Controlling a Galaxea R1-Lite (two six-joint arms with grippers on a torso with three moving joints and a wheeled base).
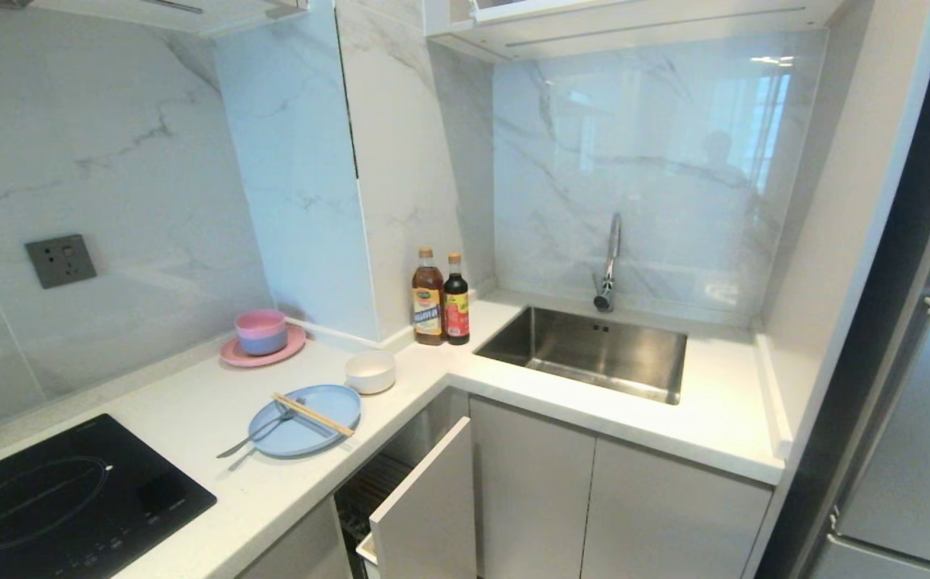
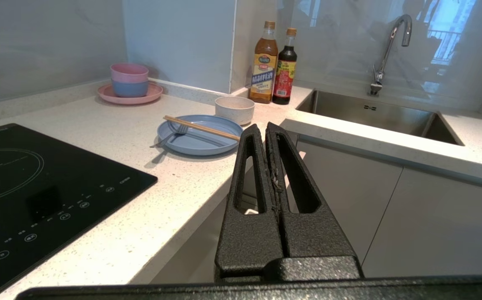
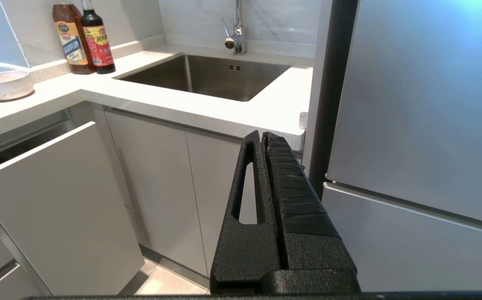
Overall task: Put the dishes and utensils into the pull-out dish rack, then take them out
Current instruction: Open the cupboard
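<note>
A pale blue plate (image 1: 304, 418) (image 2: 199, 135) lies on the white counter with wooden chopsticks (image 1: 314, 415) (image 2: 201, 128) and a silver fork (image 1: 260, 433) (image 2: 170, 136) across it. Just behind it stands a cream bowl (image 1: 370, 371) (image 2: 234, 109) (image 3: 5, 84). Under the counter corner the pull-out dish rack (image 1: 425, 507) (image 3: 53, 200) stands partly pulled out, its wire basket mostly hidden behind the white door front. My left gripper (image 2: 264, 127) is shut and empty, held back from the counter edge. My right gripper (image 3: 262, 135) is shut and empty, facing the sink cabinet. Neither arm shows in the head view.
A pink plate carrying stacked pink and blue bowls (image 1: 261, 334) sits by the wall. Two sauce bottles (image 1: 441, 299) stand at the counter corner. A black induction hob (image 1: 55, 503) is on the left, a steel sink (image 1: 586, 350) with tap on the right, a fridge (image 3: 416, 125) beyond.
</note>
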